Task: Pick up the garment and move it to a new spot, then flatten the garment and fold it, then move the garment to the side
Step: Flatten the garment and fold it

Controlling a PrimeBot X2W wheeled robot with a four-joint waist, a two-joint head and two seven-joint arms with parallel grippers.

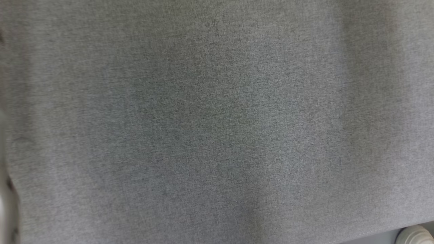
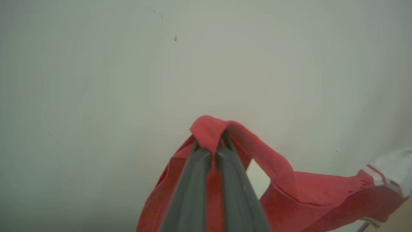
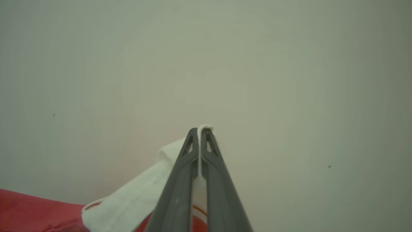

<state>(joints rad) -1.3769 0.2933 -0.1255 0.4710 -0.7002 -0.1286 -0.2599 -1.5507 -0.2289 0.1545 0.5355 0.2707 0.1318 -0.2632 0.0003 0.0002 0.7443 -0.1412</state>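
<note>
Looking down in the head view, a grey woven surface spreads with soft, shallow ripples. A pale rounded object sits at the lower right corner, and a blurred pale strip runs along the left edge; what either is cannot be told.

In the left wrist view, the left gripper is clamped on a fold of the red garment. Its two dark fingers are pressed together, and the red cloth is draped over their tips. From there the fabric hangs down on both sides of the fingers and stretches away to the lower right. It ends there in a white cuff with thin red stripes. Behind it is a plain pale wall.

In the right wrist view, the right gripper is pinched tight on a thin edge of white fabric, which peeks out just above the fingertips. A white ribbed band of the same garment trails down to the lower left, joining red cloth at the bottom corner. The garment is held up between the two grippers.
</note>
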